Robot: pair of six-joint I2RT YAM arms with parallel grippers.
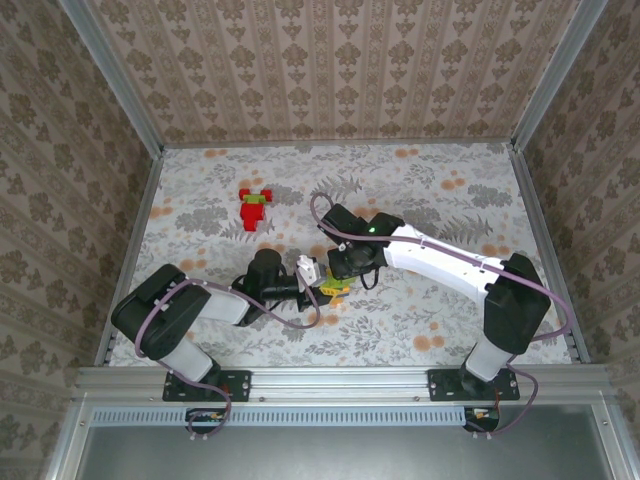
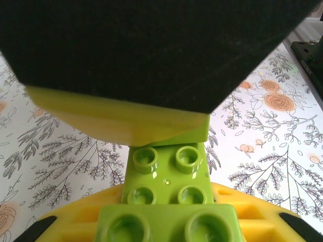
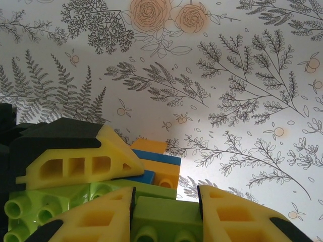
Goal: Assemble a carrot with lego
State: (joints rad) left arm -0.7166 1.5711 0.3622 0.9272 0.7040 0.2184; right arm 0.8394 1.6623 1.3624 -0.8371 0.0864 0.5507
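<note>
three papered walls (image 1: 330,70) enclose a floral table (image 1: 470,190) bearing lego (image 1: 254,208).

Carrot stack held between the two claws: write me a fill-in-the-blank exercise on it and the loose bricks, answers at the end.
1. The right claw is shut on a ____ brick of the carrot.
2. In the right wrist view, the carrot's ____ brick is sandwiched between orange ones.
3. The loose lego lying on the table beyond the left arm is mostly ____, with one green brick.

Missing words: green; blue; red.
</note>
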